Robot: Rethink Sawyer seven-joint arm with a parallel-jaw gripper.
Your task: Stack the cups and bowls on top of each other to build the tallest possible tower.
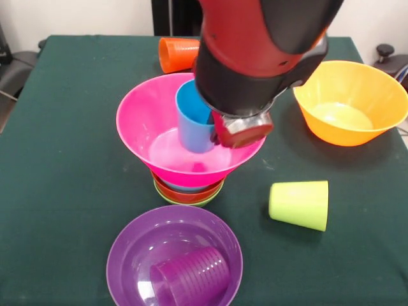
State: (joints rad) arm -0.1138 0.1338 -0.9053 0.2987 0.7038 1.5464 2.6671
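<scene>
The tower stands mid-table: nested small bowls [189, 193], green lowest, then orange, with a sliver of blue above, carry the large pink bowl [143, 121]. A blue cup [193, 118] stands upright inside the pink bowl. My gripper [238, 130] hangs over the pink bowl's right half, right beside the blue cup; the arm hides how it meets the cup. A lime green cup [299, 204] lies on its side to the right. An orange cup [177, 54] lies on its side behind the tower. A purple cup [191, 275] lies inside the wide purple bowl [127, 248] in front.
A large yellow-orange bowl [376, 89] stands upright at the right, near the table's edge. The green table [57, 191] reaches to the left edge of the picture. My bulky arm hides the area behind the pink bowl's right side.
</scene>
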